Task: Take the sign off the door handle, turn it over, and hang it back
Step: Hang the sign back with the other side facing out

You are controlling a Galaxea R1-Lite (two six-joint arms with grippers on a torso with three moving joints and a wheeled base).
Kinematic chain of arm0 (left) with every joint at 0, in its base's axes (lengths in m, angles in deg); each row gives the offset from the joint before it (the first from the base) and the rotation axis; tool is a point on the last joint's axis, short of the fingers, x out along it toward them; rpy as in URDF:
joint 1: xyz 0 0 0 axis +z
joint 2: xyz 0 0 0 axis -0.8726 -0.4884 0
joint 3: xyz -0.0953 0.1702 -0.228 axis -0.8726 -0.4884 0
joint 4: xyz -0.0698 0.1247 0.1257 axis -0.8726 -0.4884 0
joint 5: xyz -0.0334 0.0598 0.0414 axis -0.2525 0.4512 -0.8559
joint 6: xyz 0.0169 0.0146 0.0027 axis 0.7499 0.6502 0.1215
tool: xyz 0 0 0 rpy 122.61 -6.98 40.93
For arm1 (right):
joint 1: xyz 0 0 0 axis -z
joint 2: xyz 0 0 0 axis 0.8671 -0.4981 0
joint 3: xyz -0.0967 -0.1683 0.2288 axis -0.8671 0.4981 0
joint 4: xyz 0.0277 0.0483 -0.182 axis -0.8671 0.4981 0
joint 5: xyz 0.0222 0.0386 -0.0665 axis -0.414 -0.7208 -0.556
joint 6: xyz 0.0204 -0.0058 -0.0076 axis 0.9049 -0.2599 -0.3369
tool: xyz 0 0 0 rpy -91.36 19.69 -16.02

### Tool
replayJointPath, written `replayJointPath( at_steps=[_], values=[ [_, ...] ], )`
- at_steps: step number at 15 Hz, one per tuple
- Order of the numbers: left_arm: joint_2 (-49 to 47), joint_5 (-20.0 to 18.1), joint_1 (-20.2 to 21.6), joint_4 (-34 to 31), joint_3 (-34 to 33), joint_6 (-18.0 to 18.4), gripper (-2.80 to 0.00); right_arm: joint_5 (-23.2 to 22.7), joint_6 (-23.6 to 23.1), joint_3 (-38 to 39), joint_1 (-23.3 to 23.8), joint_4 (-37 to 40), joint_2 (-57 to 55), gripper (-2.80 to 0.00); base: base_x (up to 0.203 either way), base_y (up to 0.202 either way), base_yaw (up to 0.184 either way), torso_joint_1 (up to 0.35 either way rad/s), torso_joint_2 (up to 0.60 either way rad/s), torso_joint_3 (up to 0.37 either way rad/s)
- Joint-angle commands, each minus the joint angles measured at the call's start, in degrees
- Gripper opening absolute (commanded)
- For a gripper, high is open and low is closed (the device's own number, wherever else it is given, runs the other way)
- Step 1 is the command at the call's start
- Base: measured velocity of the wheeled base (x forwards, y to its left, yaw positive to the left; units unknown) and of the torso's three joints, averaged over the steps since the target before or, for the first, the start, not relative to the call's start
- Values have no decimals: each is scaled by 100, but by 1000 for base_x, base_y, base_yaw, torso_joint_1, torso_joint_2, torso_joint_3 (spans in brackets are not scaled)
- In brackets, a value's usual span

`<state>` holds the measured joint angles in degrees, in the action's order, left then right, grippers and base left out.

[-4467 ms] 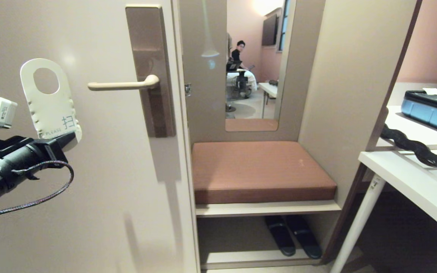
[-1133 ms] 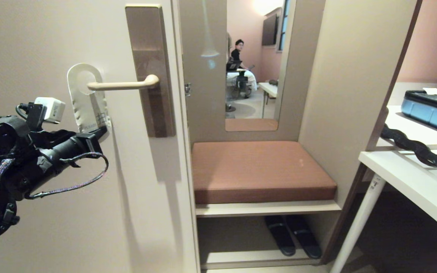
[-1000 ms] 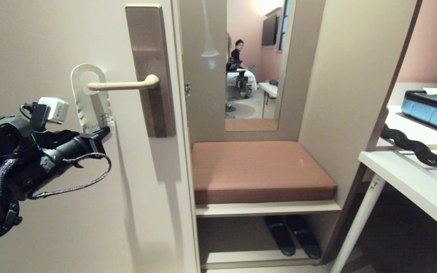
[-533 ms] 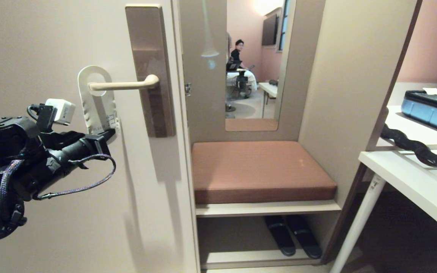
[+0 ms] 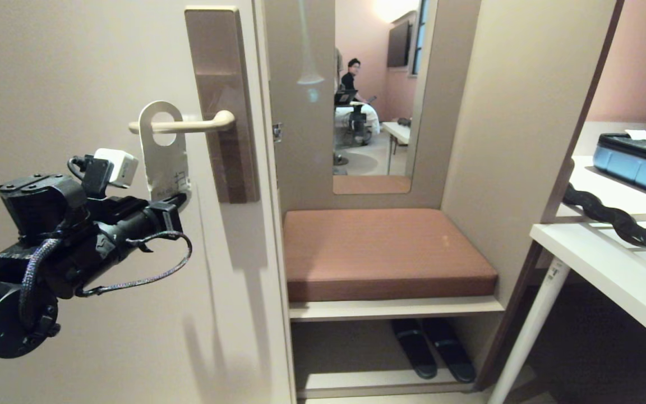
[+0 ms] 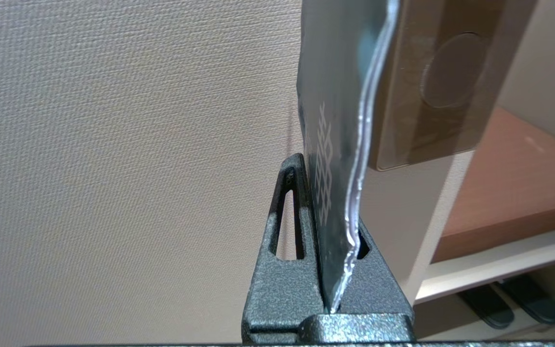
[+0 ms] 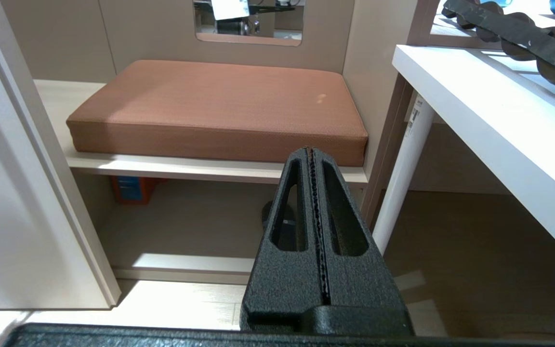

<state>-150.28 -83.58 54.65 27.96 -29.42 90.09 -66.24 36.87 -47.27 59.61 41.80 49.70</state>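
The sign [image 5: 164, 160] shows its white face in the head view, its oval hole threaded over the beige door handle [image 5: 199, 124]. The lever's free end pokes out on the sign's left. The handle sits on a tall brown plate [image 5: 219, 67] on the cream door. My left gripper [image 5: 174, 205] is shut on the sign's bottom edge, just below the lever. The left wrist view has the sign [image 6: 335, 72] edge-on, blue-grey face with white pattern, pinched in the left gripper [image 6: 328, 202] beside the plate [image 6: 431, 82]. My right gripper [image 7: 312, 154] hangs shut and empty, low by the bench.
Right of the door is a niche with a brown cushion [image 5: 384, 252], a mirror reflecting a seated person [image 5: 352, 76], and dark slippers [image 5: 432, 348] underneath. A white table [image 5: 609, 264] at far right carries a blue case [image 5: 637, 163] and a dark twisted object [image 5: 620, 224].
My left gripper has carried the sign rightward along the lever toward the plate, so the lever's end now sticks out past the hole. The right arm has not moved.
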Motion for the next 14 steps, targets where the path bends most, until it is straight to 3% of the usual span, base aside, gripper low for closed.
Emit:
replayJointPath(
  at_steps=[1, 14],
  values=[
    [-16, 146, -113, 36, -5, 1, -280, -3, -2, 1, -3, 0, 0, -280, 0, 0, 0, 0, 0, 0],
    [-25, 1034, -944, 36, 4, -17, -280, -3, -2, 1, -1, 0, 0, -280, 0, 0, 0, 0, 0, 0]
  ],
)
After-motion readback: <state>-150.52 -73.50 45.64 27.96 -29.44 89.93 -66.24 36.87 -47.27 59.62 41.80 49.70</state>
